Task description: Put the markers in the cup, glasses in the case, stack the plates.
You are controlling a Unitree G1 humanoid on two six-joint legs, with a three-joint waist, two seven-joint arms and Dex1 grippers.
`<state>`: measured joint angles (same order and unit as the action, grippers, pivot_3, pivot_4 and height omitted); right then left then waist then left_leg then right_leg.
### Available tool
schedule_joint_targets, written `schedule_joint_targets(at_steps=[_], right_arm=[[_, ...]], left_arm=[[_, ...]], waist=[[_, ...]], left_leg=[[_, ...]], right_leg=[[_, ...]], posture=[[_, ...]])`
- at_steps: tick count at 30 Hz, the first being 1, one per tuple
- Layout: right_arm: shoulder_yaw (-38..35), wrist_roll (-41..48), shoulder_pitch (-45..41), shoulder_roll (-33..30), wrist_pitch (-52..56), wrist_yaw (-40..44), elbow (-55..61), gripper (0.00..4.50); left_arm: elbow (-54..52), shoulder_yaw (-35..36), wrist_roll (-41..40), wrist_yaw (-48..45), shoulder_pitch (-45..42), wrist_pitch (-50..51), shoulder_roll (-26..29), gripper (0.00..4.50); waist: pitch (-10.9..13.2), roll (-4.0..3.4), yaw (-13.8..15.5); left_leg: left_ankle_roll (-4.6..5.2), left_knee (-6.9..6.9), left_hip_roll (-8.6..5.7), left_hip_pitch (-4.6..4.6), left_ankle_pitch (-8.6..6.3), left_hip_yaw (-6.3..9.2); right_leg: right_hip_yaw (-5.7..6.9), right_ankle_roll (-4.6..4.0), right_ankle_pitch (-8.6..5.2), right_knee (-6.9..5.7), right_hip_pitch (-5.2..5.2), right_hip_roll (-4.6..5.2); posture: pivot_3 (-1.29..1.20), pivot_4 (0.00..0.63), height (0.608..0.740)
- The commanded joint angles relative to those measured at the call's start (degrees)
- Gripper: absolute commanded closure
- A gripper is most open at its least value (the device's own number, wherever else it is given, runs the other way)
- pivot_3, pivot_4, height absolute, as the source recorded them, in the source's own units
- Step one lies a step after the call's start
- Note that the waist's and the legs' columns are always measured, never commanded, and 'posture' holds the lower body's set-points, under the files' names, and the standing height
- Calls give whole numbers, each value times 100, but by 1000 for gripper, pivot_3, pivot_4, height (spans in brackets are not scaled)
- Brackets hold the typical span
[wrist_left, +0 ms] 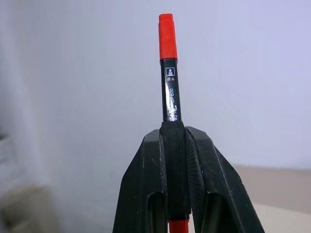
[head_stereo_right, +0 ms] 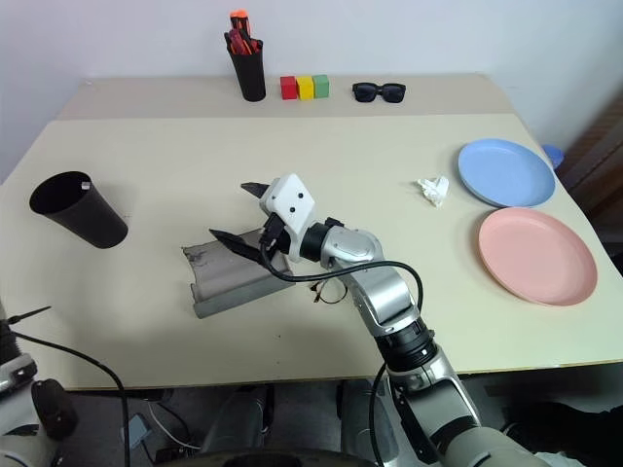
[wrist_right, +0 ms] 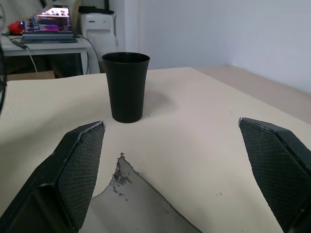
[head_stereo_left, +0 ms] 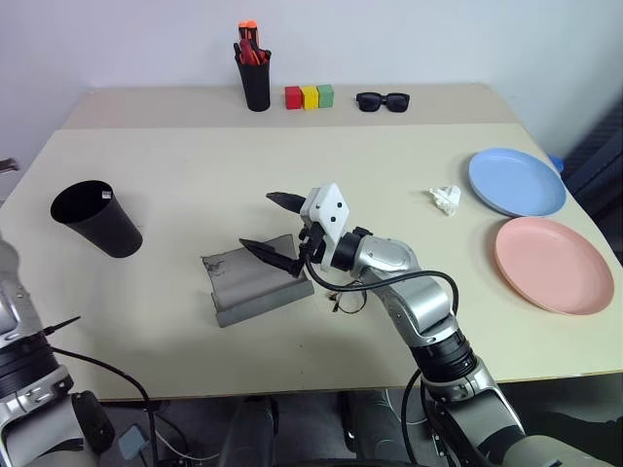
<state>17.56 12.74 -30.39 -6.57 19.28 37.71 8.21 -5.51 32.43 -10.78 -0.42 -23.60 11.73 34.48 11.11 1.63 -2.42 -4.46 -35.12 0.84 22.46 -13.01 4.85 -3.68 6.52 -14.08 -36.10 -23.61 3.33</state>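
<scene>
Left gripper pinching red-and-black marker, long axis along its fingers, red cap outward.

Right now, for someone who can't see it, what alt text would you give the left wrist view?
The left gripper, its two black fingers shut on a red marker with a black middle, holds it upright so the red cap points up in front of a plain pale wall.

Cup at left, case in middle with glasses just right, plates at far right.
</scene>
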Motion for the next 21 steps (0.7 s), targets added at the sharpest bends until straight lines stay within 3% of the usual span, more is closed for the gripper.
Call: schedule_joint_targets(at_steps=[1, 4, 12, 18, 21], right_arm=[[-75, 106, -92, 56, -108, 31, 176, 0], [-116, 100, -96, 35, -120, 28, 167, 0], [-141, 84, -95, 28, -132, 47, 166, 0], [-128, 77, -115, 36, -141, 70, 146, 0], [-138, 77, -111, 21, -137, 80, 151, 0]], left_arm=[[-241, -195, 170, -36, 167, -213, -85, 4474], [-409, -271, 326, 177, 503, -346, -437, 4474], [-437, -302, 615, 373, 910, -529, -681, 4474], [-344, -355, 640, 433, 992, -569, -817, 1617], [-329, -322, 623, 513, 978, -560, -893, 1617]], waist=[[0, 0, -31], [1, -2, -76], [1, -1, -14], [1, -1, -11], [1, -1, -11]], left_leg=[[0, 0, 1, 0, 0, 0], [1, 3, 6, -1, 0, 1], [2, -2, 6, 0, 0, 3], [2, -1, 6, 0, 0, 3], [2, -1, 6, 0, 0, 3]], right_leg=[[0, 0, 0, -1, -2, -1], [-1, 0, 0, -6, -6, -7], [-1, 0, 0, -4, -3, -8], [-1, 0, 0, -3, -3, -8], [-1, 0, 0, -3, -3, -8]], posture=[[0, 150, 740], [0, 150, 740], [0, 150, 740], [0, 150, 740], [0, 150, 740]])
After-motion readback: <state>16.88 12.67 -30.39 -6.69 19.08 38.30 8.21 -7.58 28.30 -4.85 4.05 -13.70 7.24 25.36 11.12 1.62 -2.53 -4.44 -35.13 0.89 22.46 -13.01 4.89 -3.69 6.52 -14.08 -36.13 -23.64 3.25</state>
